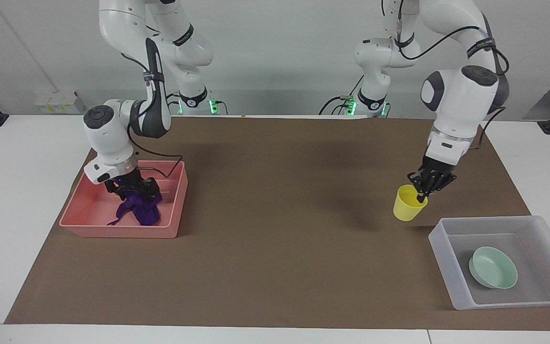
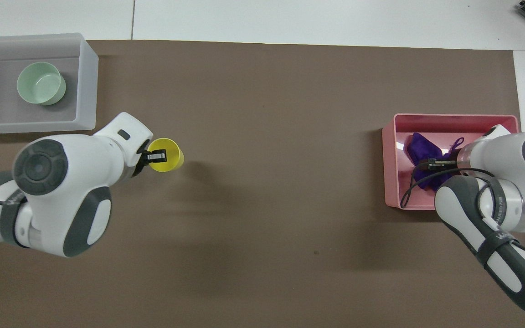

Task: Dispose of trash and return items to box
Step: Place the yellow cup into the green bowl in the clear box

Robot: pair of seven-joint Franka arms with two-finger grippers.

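Observation:
My left gripper [image 1: 420,196] is shut on the rim of the yellow cup [image 1: 406,208], one finger inside it. It holds the cup up over the brown mat, close to the translucent box [image 1: 443,260]. In the overhead view the left gripper [image 2: 156,156] and the cup [image 2: 167,156] are just short of the box [image 2: 87,86]. The mint-green bowl [image 1: 493,267] lies in the box [image 2: 40,83]. The purple cloth [image 1: 139,212] lies in the pink bin [image 1: 117,231]. My right gripper [image 1: 132,191] is low in that bin, on top of the cloth [image 2: 419,148].
The pink bin [image 2: 390,168] stands at the right arm's end of the brown mat [image 1: 275,248], the box at the left arm's end. White table surrounds the mat. A cable hangs from the right wrist over the bin's rim.

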